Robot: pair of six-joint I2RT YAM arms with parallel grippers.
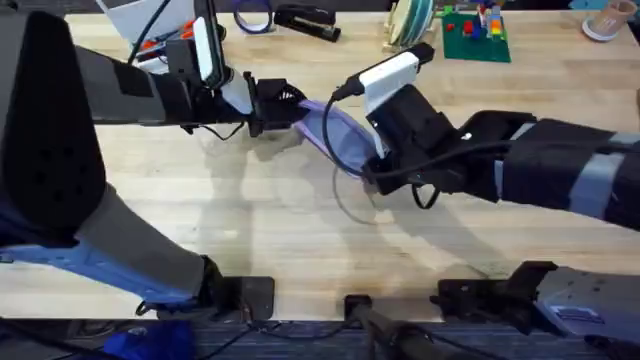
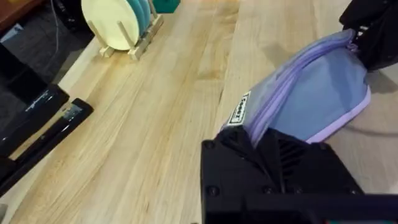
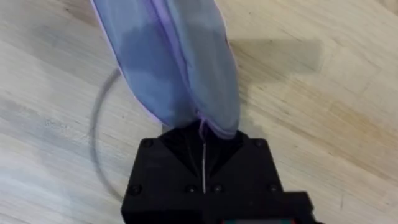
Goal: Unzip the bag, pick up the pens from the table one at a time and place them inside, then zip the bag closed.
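The lavender bag (image 1: pixel 335 135) is stretched between the 2 grippers, near the middle of the wooden table (image 1: pixel 300 220), and it runs diagonally from the upper left to the lower right in the overhead view. It seems lifted a little, because a soft shadow lies on the table under it. The left gripper (image 1: pixel 283 105) holds the upper left end of the bag; in the left wrist view its black fingers (image 2: pixel 261 155) are closed on the fabric just beside a small white label (image 2: pixel 240 109), and the zipper (image 2: pixel 292 81) goes away along the top of the pouch toward the other gripper. The right gripper (image 1: pixel 372 170) pinches the opposite end; in the right wrist view its 2 fingers (image 3: pixel 186 149) meet tightly on the narrow tip of the bag, with almost no gap between them. The thin grey shadow of a cable (image 3: pixel 99 137) makes a curve on the table beside this gripper. At the far edge of the table stand a black stapler (image 1: pixel 305 20), a rack with round plates (image 1: pixel 410 22), and a green plate of toy bricks (image 1: pixel 475 30), all well apart from the bag.
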